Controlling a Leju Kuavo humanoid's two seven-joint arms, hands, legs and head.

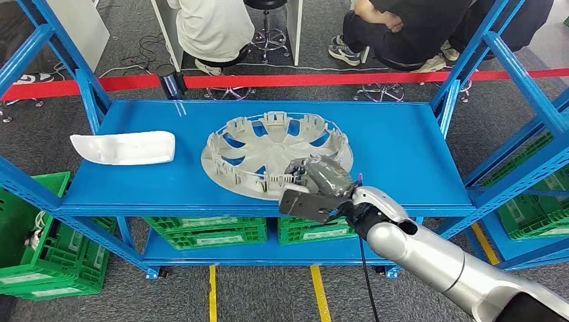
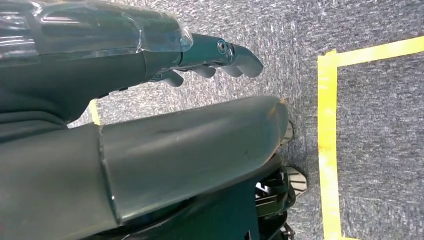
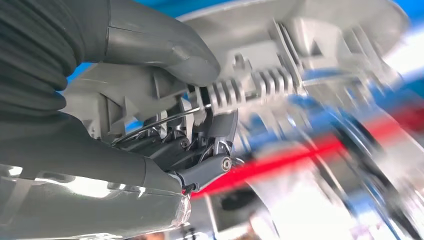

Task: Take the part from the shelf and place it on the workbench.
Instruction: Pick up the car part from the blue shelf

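A grey round wheel cover (image 1: 268,151) lies inner side up in the middle of the blue shelf (image 1: 402,154). My right hand (image 1: 315,191) grips its near rim at the shelf's front edge. In the right wrist view the thumb (image 3: 165,47) presses on the ribbed rim (image 3: 260,82) and the dark fingers (image 3: 210,150) curl under it. A white curved part (image 1: 124,147) lies at the shelf's left end. My left hand (image 2: 220,55) hangs over grey carpet, fingers loosely extended, holding nothing.
Blue uprights (image 1: 90,94) frame the shelf on both sides. Green crates (image 1: 208,231) sit under the shelf and at the left (image 1: 33,241). Two seated people (image 1: 402,27) are behind a red tape line (image 1: 302,80). Yellow floor tape (image 2: 327,150) marks the carpet.
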